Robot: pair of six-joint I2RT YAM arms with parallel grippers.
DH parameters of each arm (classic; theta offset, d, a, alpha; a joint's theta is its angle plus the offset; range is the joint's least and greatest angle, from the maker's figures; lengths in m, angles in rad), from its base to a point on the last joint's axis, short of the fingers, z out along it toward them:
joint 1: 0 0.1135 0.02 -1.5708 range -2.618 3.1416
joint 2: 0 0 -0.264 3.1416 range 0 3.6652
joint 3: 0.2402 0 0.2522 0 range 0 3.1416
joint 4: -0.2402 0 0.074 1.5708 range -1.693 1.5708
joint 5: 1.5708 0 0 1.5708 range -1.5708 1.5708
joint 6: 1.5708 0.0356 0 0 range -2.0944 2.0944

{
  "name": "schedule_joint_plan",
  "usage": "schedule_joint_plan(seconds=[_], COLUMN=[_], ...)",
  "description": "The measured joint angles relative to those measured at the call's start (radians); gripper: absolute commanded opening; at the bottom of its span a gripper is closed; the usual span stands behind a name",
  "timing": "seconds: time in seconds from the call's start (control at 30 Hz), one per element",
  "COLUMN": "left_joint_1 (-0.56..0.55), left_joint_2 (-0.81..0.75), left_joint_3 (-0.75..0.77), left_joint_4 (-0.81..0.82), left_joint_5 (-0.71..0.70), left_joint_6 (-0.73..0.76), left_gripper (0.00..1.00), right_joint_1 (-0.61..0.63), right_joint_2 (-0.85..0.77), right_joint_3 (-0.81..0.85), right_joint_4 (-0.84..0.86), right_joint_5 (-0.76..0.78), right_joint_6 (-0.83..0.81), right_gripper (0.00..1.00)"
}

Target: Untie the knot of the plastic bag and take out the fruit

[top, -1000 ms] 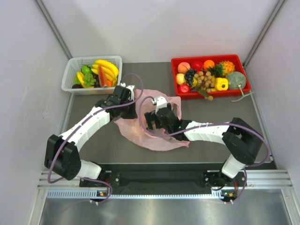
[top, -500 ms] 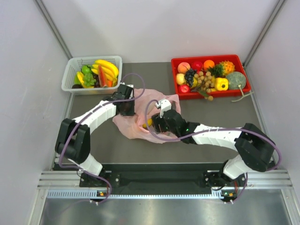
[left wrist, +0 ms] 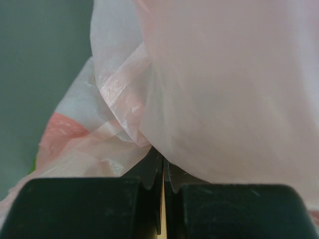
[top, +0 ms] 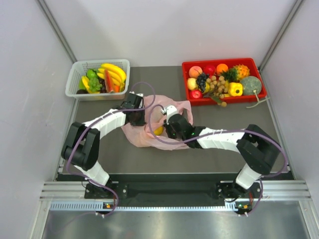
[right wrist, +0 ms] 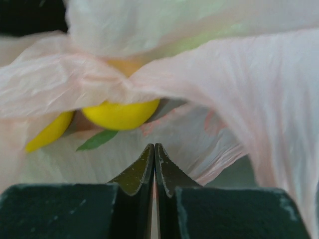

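Our left claw (left wrist: 163, 162) pinches the plastic bag (left wrist: 224, 99) and holds it up, we think. Our right claw (right wrist: 154, 149) is squeezed closed, with the yellow fruit (right wrist: 119, 113) just ahead, inside the bag. Next it must spread wide and grab.

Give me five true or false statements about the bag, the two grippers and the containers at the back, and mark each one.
1. The plastic bag is pale pink and translucent. True.
2. The red tray stands at the back left. False: it is at the back right; the white mesh basket is at the back left.
3. A yellow fruit shows inside the bag. True.
4. The left gripper is wide open. False: it is shut, with pink film pinched at its tips.
5. The right gripper holds a banana. False: it is shut, and the yellow fruit lies ahead of its tips.
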Motion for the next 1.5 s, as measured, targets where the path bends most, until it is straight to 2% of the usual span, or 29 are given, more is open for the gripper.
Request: schedule_joint_plan(seconds=[0.1,0.17,0.2,0.27,0.3,0.4,0.43,0.5,0.6,0.8,1.0,1.23,1.47,1.5], left_joint_1=[0.0,-0.001,-0.002,-0.003,-0.003,-0.004,-0.004,-0.004,-0.005,-0.005,-0.005,-0.005,-0.005,-0.005], left_joint_2=[0.0,0.0,0.0,0.0,-0.001,0.0,-0.001,-0.001,-0.001,-0.001,-0.001,-0.001,-0.001,-0.001], left_joint_3=[-0.04,-0.06,-0.068,-0.087,-0.093,-0.1,-0.1,-0.1,-0.1,-0.108,-0.111,-0.111,-0.111,-0.111], left_joint_4=[0.029,0.041,0.049,0.067,0.072,0.075,0.079,0.086,0.093,0.101,0.105,0.111,0.12,0.12], left_joint_5=[0.027,0.042,0.047,0.056,0.059,0.069,0.071,0.073,0.074,0.076,0.076,0.076,0.081,0.08], left_joint_6=[-0.006,-0.009,-0.01,-0.013,-0.015,-0.021,-0.023,-0.025,-0.026,-0.026,-0.026,-0.026,-0.026,-0.03], left_gripper=[0.0,0.0,0.0,0.0,0.0,0.0,0.0,0.0,0.0,0.0,0.0,0.0,0.0,0.0], right_joint_1=[-0.029,-0.048,-0.055,-0.066,-0.069,-0.083,-0.089,-0.098,-0.111,-0.127,-0.129,-0.142,-0.144,-0.144], right_joint_2=[0.055,0.076,0.079,0.083,0.087,0.124,0.138,0.159,0.193,0.287,0.307,0.35,0.51,0.533], right_joint_3=[0.051,0.079,0.088,0.115,0.132,0.213,0.237,0.263,0.286,0.344,0.348,0.36,0.542,0.565], right_joint_4=[-0.004,-0.002,-0.001,-0.004,-0.003,-0.001,0.0,0.005,0.006,-0.003,0.006,0.066,0.033,0.021], right_joint_5=[0.013,0.022,0.028,0.04,0.044,0.041,0.037,0.026,0.01,-0.009,-0.026,-0.07,-0.024,-0.004], right_joint_6=[0.004,0.005,0.005,0.002,0.0,-0.007,-0.01,-0.015,-0.025,-0.04,-0.041,-0.033,0.014,0.029], right_gripper=[0.04,0.1,0.2,0.24,0.35,0.48,0.59,0.71,0.78,0.84,1.0,1.0,1.0,0.97])
